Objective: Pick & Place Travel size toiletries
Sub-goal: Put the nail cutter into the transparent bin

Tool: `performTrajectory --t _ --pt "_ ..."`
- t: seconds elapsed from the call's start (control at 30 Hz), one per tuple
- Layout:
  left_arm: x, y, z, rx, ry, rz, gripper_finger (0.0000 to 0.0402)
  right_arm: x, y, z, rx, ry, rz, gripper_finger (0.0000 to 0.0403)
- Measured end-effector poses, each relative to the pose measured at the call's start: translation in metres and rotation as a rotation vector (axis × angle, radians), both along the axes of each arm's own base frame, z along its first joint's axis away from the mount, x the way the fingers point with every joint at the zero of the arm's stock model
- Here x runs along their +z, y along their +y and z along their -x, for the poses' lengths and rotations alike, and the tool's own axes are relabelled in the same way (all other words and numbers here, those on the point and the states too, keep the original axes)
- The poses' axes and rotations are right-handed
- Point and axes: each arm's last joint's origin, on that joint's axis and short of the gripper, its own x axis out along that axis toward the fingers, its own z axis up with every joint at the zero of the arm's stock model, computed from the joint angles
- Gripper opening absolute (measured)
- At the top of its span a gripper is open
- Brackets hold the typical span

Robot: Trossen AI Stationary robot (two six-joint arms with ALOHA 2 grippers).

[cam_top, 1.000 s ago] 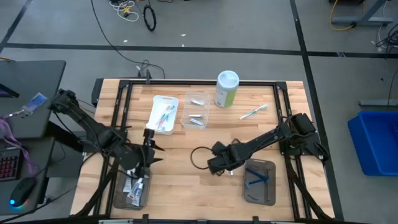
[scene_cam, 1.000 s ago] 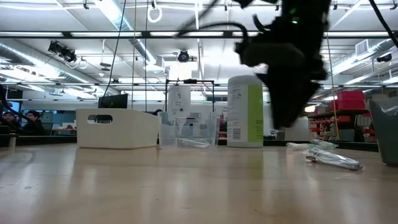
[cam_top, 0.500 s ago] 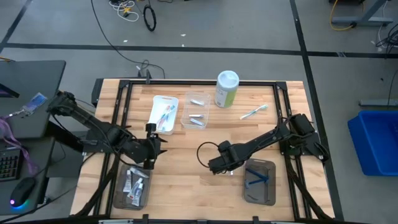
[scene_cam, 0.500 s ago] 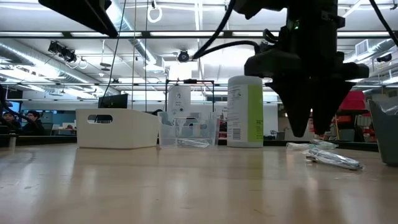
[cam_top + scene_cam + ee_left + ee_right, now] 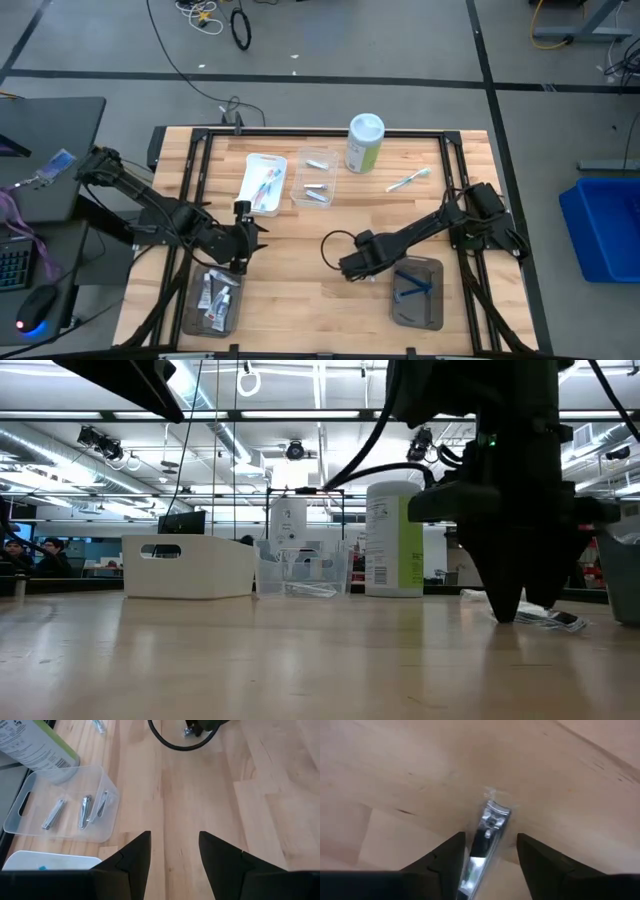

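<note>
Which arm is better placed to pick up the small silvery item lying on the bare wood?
The right. The right gripper is open with its fingers on either side of the silvery item. The left gripper is open too, but only bare wood lies between its fingers.

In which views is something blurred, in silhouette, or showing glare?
Low view: the right gripper is a dark silhouette against bright ceiling lights, and the table reflects glare. Right wrist view: the nail clipper between the fingers is soft, out of focus.
</note>
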Motion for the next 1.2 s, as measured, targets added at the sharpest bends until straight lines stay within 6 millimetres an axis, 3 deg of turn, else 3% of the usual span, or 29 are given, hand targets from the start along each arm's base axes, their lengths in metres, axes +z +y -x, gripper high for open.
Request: performTrajectory --t 0.17,0.47,0.87,1.03,1.2 --pt "0.000 0.000 0.000 -0.001 0.001 0.000 0.0174 -0.005 -0.002 0.004 0.040 -0.001 0.005 0.0163" --pt "0.000 0.000 0.000 -0.001 0.001 0.000 0.0173 -0.002 -0.005 -0.008 0.133 -0.103 0.053 0.0053" --pt "0.000 0.000 0.000 -0.024 0.007 -0.024 0.0173 0.035 -0.019 -0.028 0.216 -0.246 0.106 0.0055" --pt "0.000 0.000 0.000 -0.050 0.006 -0.054 0.0172 0.047 -0.045 -0.052 0.302 -0.403 0.234 0.0052" --pt "0.001 -0.001 -0.001 -0.039 -0.011 -0.034 0.0171 0.065 -0.087 -0.085 0.394 -0.655 0.418 0.0057"
